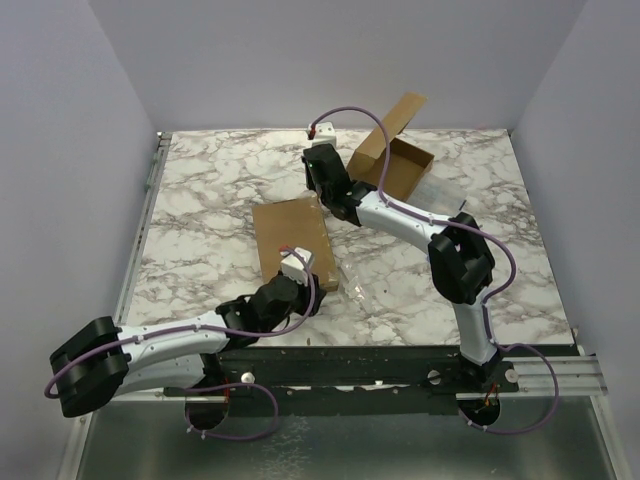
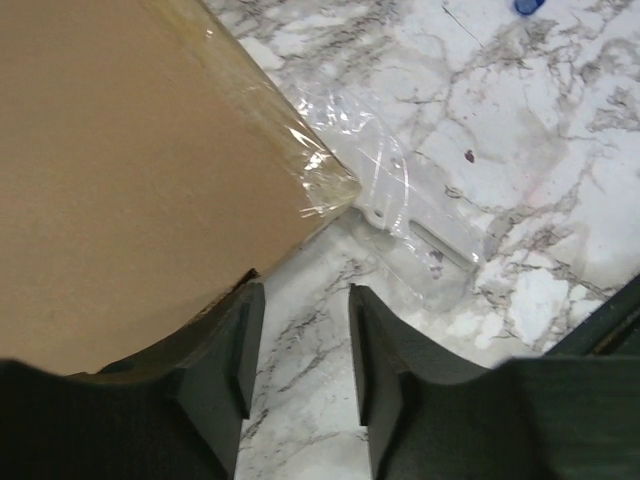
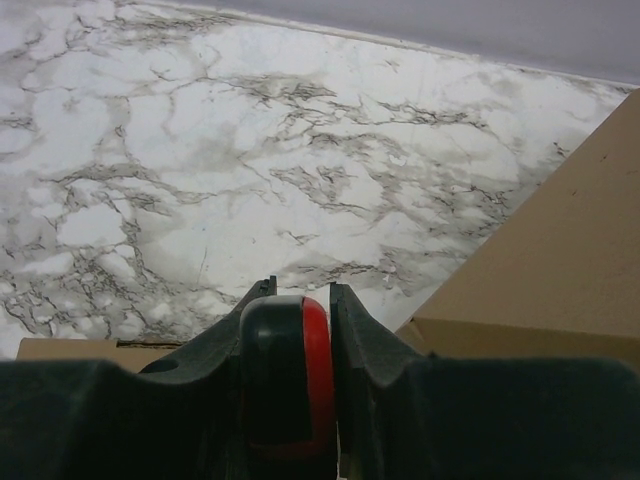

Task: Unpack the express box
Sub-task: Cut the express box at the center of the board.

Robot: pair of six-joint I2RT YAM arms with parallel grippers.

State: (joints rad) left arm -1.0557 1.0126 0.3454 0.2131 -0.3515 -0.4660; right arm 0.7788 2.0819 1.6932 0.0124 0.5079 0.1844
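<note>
Left fingers (image 2: 225, 370): parted, empty, beside film-wrapped cardboard (image 2: 120, 180); slippery face risks slipped pinch. Right fingers (image 3: 362, 345): clenched on black-red cylinder (image 3: 290, 370); rounded, may squirt free.

Our left arm (image 1: 170, 345) lies low along the near edge of the table (image 1: 200, 200) and reaches in toward its middle. The left gripper (image 2: 300, 300) tilts down, jaws apart with nothing between them. Our right arm (image 1: 400, 215) rises from near the right corner, elbow bent, forearm stretched toward the far edge. The right gripper (image 3: 300, 295) is clamped on a black-and-red object (image 3: 290, 370).
</note>
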